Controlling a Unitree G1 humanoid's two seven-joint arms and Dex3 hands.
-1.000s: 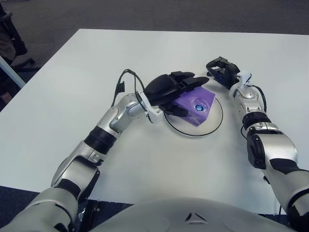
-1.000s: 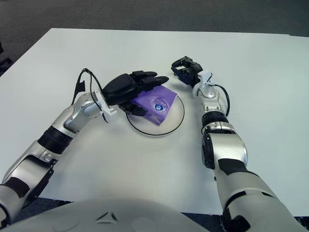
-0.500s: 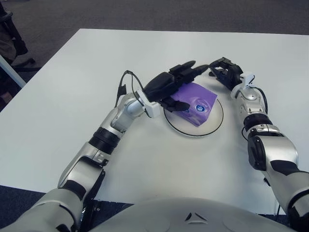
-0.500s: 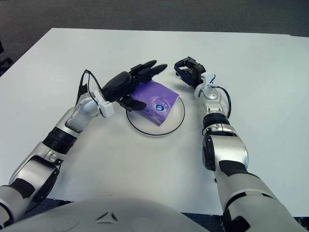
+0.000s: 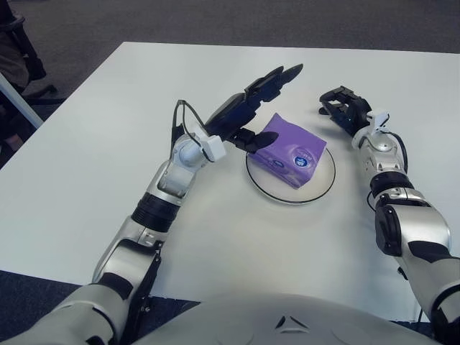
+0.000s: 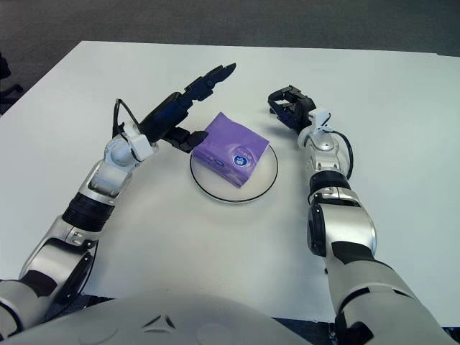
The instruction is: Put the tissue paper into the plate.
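A purple tissue pack with a round blue label lies in the clear plate near the table's middle. My left hand hovers just left of the pack with its fingers stretched out toward the far side and its thumb close to the pack's left edge; it holds nothing. My right hand shows beyond the plate's right rim, apart from it, fingers curled on nothing.
The white table spreads wide around the plate. Dark carpet lies beyond its far edge, and a chair base shows at the far left.
My left hand has let go of the tissue pack, opened and lifted back to the left; the pack now lies uncovered in the plate. The right hand has barely shifted.
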